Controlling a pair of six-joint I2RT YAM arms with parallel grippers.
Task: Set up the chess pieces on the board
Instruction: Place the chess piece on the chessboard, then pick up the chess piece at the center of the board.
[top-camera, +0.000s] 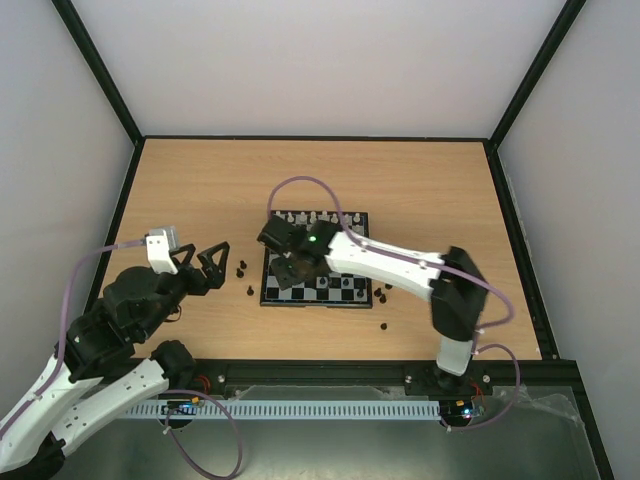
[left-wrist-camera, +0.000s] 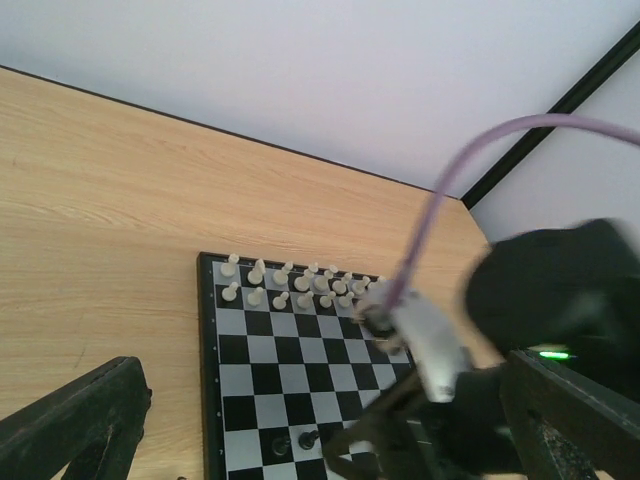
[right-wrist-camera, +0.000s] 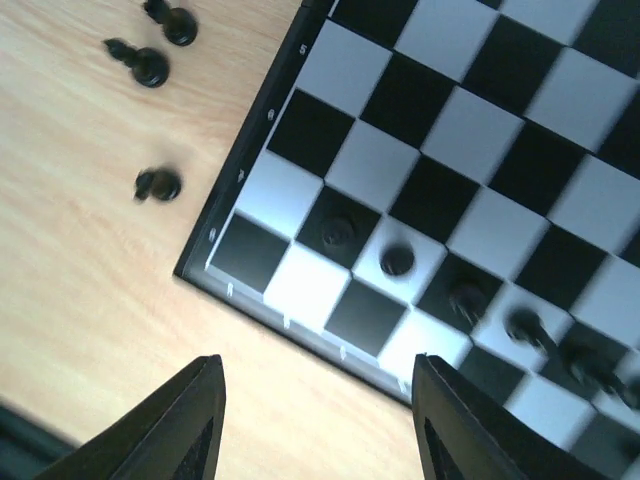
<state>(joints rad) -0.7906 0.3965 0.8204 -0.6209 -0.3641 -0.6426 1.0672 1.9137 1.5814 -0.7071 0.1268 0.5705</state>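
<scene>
- Your board (top-camera: 316, 262) is a small black-and-grey checker with a black border, sitting mid-bench (top-camera: 200, 180).
- On it: white pieces (left-wrist-camera: 256, 271) in two far rows, black pieces (right-wrist-camera: 397, 260) near the close edge.
- Only the right wrist view resolves the loose black pieces (right-wrist-camera: 150, 68) off the board's corner; one is possibly toppled, blurry.
- Right pincer (right-wrist-camera: 315, 368) is released and empty over that corner.
- Left pincer (top-camera: 215, 265) is spread wide and empty.
</scene>
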